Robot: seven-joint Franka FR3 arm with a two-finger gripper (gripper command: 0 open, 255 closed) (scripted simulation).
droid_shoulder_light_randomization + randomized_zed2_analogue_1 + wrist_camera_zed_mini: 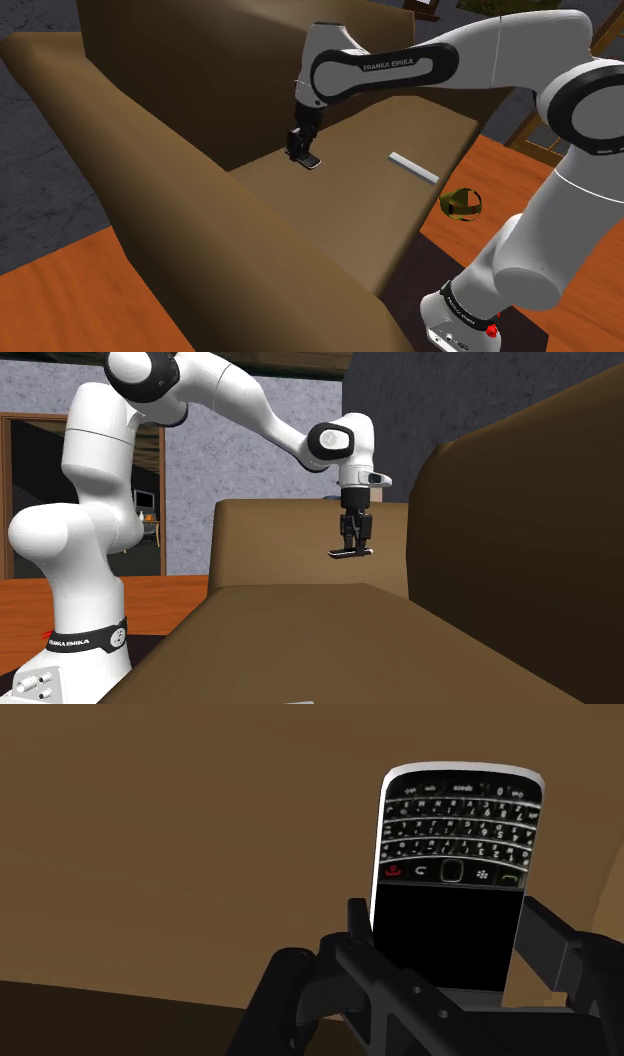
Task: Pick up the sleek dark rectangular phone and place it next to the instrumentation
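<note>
A black phone [455,854] with a keypad and a dark screen is clasped between my two black fingers [545,939]. My gripper [303,150] is shut on the phone [309,160] and hangs near the back of the brown sofa seat [350,195]. Seen from the side, the phone [350,553] lies flat under the gripper [352,544], a little above the seat. A thin, flat grey bar [413,167] lies on the seat toward the shoulder view's right, well apart from the phone.
The sofa's tall backrest [520,532] and its far armrest [270,542] enclose the seat on two sides. A round yellow and black object [461,204] sits just off the seat's front edge over the orange floor [540,180].
</note>
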